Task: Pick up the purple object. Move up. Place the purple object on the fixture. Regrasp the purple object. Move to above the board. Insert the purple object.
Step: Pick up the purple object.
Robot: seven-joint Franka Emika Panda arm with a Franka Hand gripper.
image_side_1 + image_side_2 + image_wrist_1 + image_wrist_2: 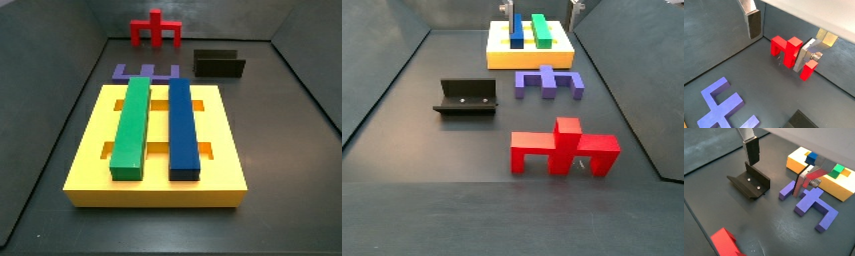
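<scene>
Noted the flat purple pronged block (549, 82) lying flat on the dark floor (422, 150), just beside the near end of the large yellow slotted board (496, 55) with its green and blue bars, and untouched. Located the two-finger gripper (779, 167) well above the floor. Recorded the jaws as spread wide, with nothing between the silver fingers (753, 22). Observed the small black open-topped fixture (465, 97) standing apart from the purple pronged block, and a red pronged piece (563, 150) of similar shape further off.

Judged risks:
- Could descend on the red pronged piece by mistake, owing to the like outline.
- Could strike the board's edge with a finger, given how close the purple pronged block lay to it.
- Could grip across the prongs off-centre, tilting the block and spoiling placement on the fixture.
</scene>
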